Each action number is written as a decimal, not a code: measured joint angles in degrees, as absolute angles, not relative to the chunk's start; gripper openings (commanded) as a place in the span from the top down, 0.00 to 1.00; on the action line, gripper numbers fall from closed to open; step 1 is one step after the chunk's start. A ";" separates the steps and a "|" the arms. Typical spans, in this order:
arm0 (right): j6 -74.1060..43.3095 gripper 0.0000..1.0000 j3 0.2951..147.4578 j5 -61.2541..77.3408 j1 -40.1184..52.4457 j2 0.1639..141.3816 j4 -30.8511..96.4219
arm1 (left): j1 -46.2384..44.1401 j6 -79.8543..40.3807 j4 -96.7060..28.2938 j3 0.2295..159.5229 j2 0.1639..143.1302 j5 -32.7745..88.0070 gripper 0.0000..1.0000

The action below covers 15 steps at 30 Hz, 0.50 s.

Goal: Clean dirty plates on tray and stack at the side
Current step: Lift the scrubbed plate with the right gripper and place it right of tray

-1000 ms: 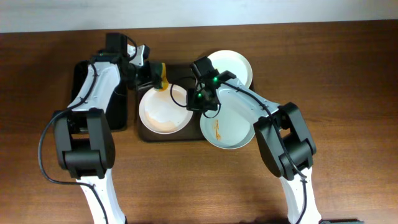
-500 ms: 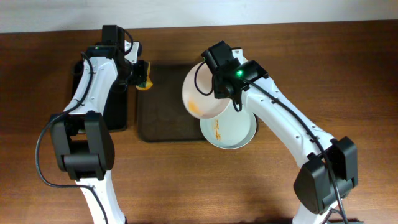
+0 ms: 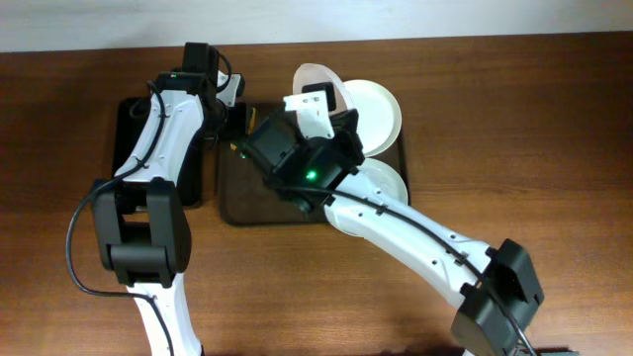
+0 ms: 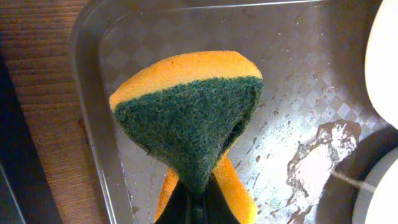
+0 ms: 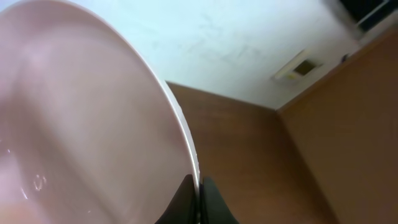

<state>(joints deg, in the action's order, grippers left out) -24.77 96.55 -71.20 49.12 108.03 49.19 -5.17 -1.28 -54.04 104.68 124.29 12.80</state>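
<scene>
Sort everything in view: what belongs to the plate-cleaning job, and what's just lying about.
Job:
lifted plate, pinched by the right gripper
rear plate
front plate
brown tray
sponge, pinched by the left gripper

Lying about:
black tray

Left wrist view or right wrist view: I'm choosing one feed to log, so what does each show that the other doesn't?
Only the left wrist: the sponge, green side facing, pinched in the left tool, with the wet tray behind it. Only the right wrist: the right tool gripping a plate by its rim, a pale wall behind. Both: a shut tool, some white plate, the table.
</scene>
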 measured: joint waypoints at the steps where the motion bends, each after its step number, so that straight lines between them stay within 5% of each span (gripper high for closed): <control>1: -24.80 0.96 96.55 -72.51 49.58 108.03 49.19 | -5.17 -1.28 -54.02 104.68 124.29 12.80 0.99; 10: -24.77 0.96 96.55 -75.05 50.02 108.03 48.99 | -5.19 -1.28 -54.04 104.68 124.29 12.80 0.99; 15: -25.06 0.96 96.55 -63.70 46.44 107.81 49.41 | -5.19 -1.28 -54.02 104.68 124.29 12.80 0.99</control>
